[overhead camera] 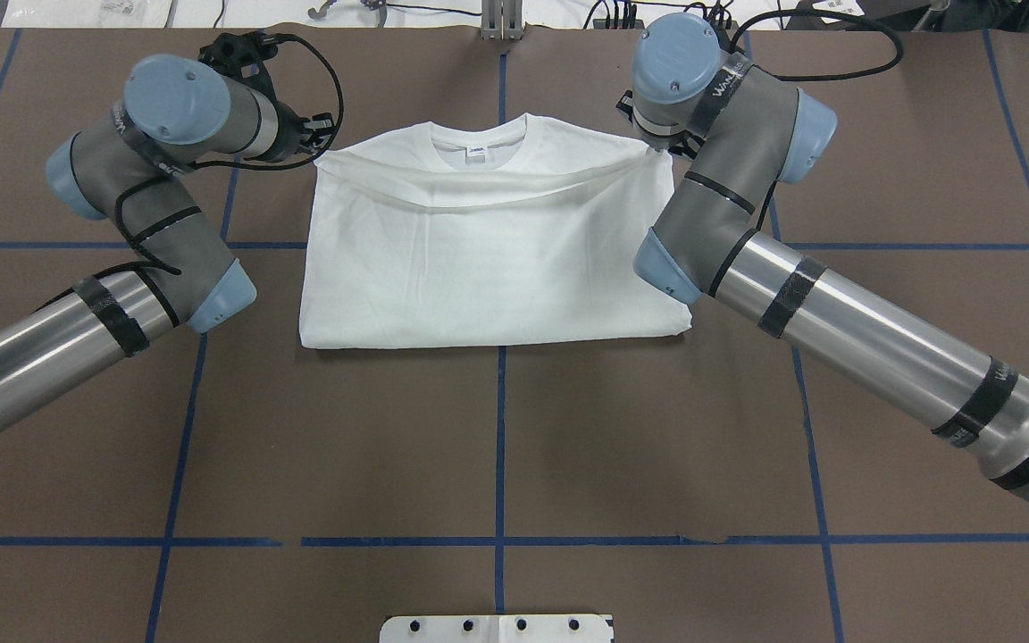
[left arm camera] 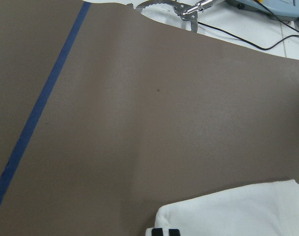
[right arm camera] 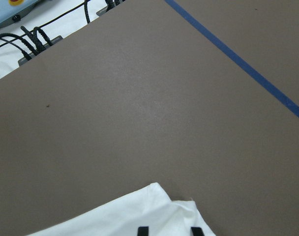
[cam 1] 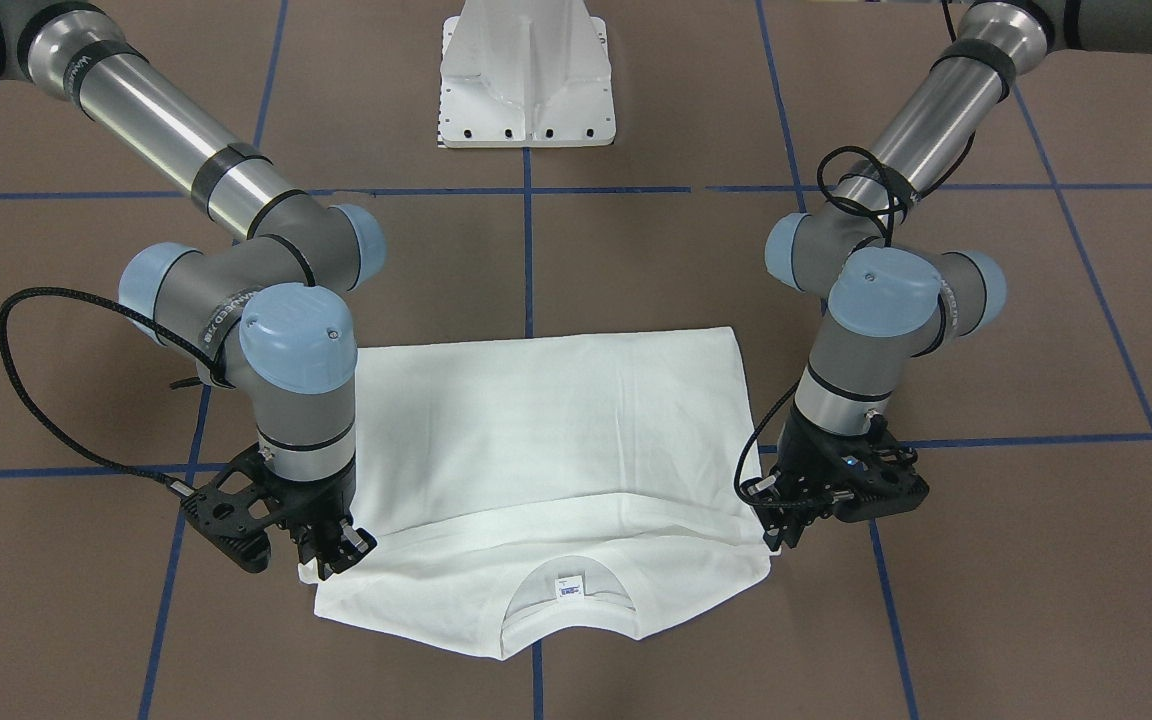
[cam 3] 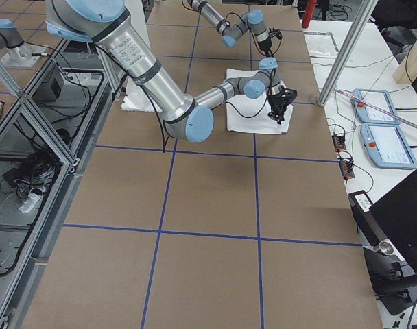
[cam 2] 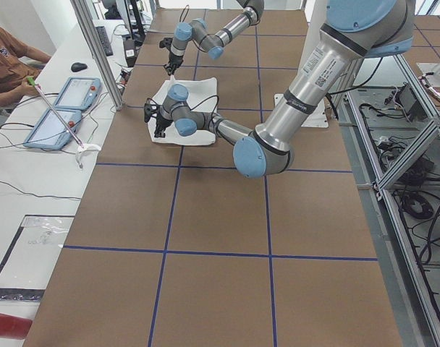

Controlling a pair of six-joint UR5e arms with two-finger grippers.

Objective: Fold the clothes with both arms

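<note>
The white T-shirt (cam 1: 546, 430) lies folded flat on the brown table (cam 1: 636, 250), its collar (cam 1: 561, 605) on the side away from the robot. The left gripper (cam 1: 784, 525) is at one shoulder corner, fingers pinched narrow on the cloth. The right gripper (cam 1: 336, 548) is at the other corner, fingers a little apart; I cannot tell if it grips

Black band (overhead camera: 718, 87) on right arm (overhead camera: 836, 321) wrist: white lettering starting "WAN", rest unreadable. Neck tag (cam 1: 568, 588) on shirt (cam 1: 546, 430): blue print, too small to read. No other legible text.
</note>
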